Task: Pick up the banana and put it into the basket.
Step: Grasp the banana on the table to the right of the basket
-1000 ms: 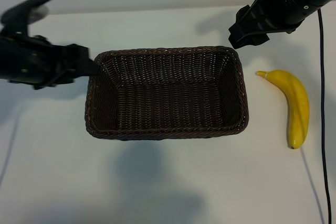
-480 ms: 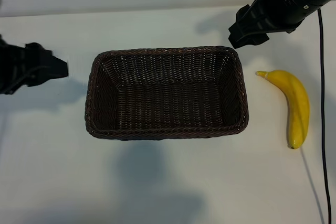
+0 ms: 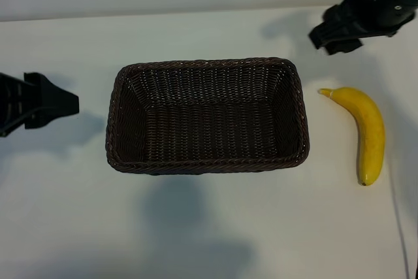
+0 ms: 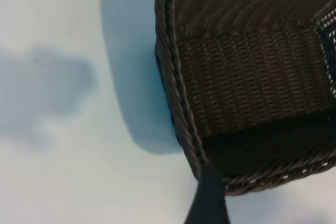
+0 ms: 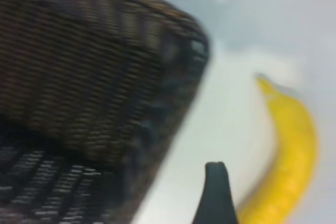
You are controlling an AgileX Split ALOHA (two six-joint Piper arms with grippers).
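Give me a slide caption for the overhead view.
Banana lies right of empty basket; right gripper above it.

Dark wicker basket (image 3: 206,115) at centre of white surface (image 3: 209,227), banana (image 3: 366,132) just right of it, left end effector (image 3: 62,101) open at left edge, right end effector (image 3: 336,34) open above the banana

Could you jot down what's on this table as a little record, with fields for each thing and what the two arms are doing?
banana: lying on the table, right of the basket, not touching it
basket: mid-table, nothing inside
left gripper: left of the basket, jaws open, holding nothing
right gripper: above the table behind the banana, jaws open, holding nothing
task: not started
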